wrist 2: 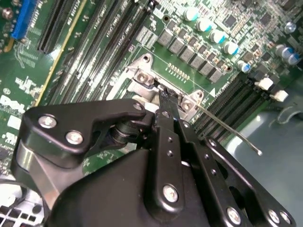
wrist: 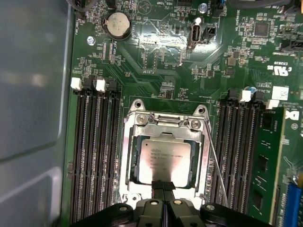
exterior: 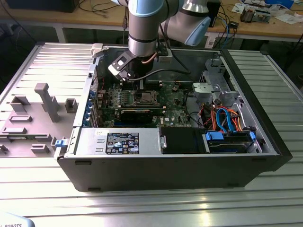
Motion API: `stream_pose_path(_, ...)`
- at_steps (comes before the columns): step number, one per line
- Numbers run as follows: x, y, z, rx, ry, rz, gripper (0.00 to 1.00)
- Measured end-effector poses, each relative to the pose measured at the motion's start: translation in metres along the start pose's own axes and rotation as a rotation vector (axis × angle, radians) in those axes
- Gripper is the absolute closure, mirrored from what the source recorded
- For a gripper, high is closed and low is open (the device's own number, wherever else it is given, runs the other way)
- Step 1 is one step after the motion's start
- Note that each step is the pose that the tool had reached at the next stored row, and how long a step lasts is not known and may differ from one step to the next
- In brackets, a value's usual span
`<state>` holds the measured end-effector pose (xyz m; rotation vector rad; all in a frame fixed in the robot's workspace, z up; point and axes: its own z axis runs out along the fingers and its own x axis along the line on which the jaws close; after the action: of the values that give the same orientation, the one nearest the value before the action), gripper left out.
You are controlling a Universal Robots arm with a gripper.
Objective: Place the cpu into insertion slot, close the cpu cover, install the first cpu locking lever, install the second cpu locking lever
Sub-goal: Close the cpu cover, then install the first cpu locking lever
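Here, lower centre in the first wrist view, the claw point(wrist: 163, 184), tips pressed together, sits at the edge of the cpu cover point(wrist: 129, 156): thin, stiff, probably best pushed at its rim

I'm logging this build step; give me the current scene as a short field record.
cpu: seated in the insertion slot
cpu cover: appears down over the cpu's edges
gripper: shut, tips at the cover's edge
locking lever: angled away from the slot, seemingly unlatched
setting: inside an open computer case
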<state>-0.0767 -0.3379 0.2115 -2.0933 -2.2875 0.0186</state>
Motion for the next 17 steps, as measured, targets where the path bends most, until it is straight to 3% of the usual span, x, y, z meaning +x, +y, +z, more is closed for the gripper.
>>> stream_pose_path(2,0.0000,0.0007,-0.0002,-0.0003,0.0003,0.000,0.89)
stream_pose_path(4,-0.0005,0.0055,-0.0004,-0.0001,0.0000,0.000,0.89)
stream_pose_path(6,-0.0013,0.0161,-0.0008,-0.0001,0.0000,0.000,0.89)
stream_pose_path(8,-0.0017,0.0221,-0.0010,0.0000,-0.0001,0.000,0.89)
stream_pose_path(17,-0.0018,0.0241,-0.0011,0.0000,-0.0001,0.000,0.89)
